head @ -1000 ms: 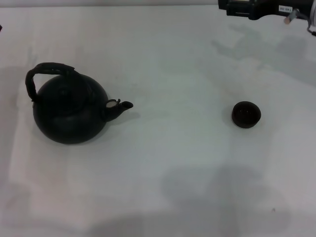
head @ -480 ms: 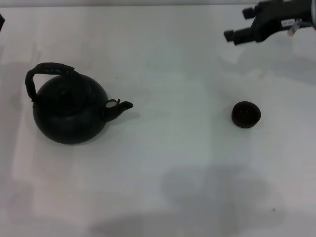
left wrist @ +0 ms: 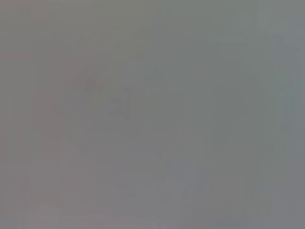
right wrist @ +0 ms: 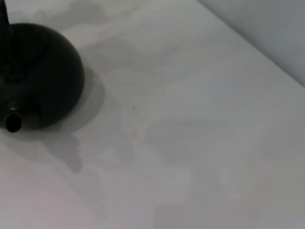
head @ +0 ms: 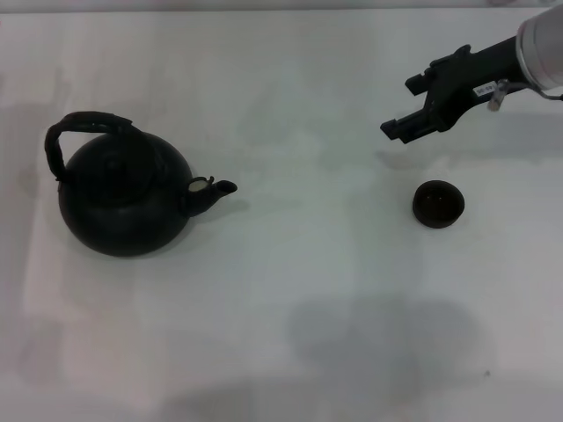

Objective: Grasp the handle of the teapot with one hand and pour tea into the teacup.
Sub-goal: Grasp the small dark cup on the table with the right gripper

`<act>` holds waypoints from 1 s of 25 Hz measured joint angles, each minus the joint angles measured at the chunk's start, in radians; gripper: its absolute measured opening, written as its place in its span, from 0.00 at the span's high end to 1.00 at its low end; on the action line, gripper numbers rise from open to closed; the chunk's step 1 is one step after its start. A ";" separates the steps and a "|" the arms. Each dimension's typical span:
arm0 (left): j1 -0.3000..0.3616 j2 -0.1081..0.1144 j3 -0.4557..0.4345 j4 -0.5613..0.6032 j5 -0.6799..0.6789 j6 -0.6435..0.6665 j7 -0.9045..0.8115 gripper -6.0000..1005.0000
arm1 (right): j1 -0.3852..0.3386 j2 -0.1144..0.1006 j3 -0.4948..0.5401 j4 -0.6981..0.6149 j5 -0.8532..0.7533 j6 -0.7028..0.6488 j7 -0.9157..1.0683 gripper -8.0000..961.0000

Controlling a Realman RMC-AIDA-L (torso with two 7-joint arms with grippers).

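The black teapot (head: pixel 123 200) stands on the white table (head: pixel 299 281) at the left, its spout (head: pixel 217 189) pointing right toward the teacup. Its dark arched handle (head: pixel 86 124) rises over the body. The tiny dark teacup (head: pixel 438 204) sits at the right. My right gripper (head: pixel 401 107) hovers open and empty just behind and left of the teacup, far from the teapot. The right wrist view shows the teapot (right wrist: pixel 40 71) and its spout (right wrist: pixel 12 122). My left gripper is out of view; its wrist view shows only plain grey.
The table's far edge (head: pixel 264 9) runs along the back. In the right wrist view the table's edge (right wrist: pixel 248 43) meets a grey surface.
My right arm has come down and leftward from the far right corner toward the teacup. The teapot and the teacup have not moved.
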 joint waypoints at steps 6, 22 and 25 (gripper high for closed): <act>-0.009 0.000 0.000 -0.019 -0.001 0.000 -0.001 0.12 | 0.021 0.001 -0.095 -0.016 -0.016 0.014 0.046 0.14; -0.008 0.000 0.000 -0.021 -0.002 -0.004 -0.001 0.12 | 0.041 0.004 -0.239 -0.021 -0.100 0.026 0.161 0.14; -0.013 0.000 0.000 -0.021 -0.002 -0.008 -0.001 0.12 | 0.030 0.005 -0.245 -0.012 -0.101 0.018 0.159 0.14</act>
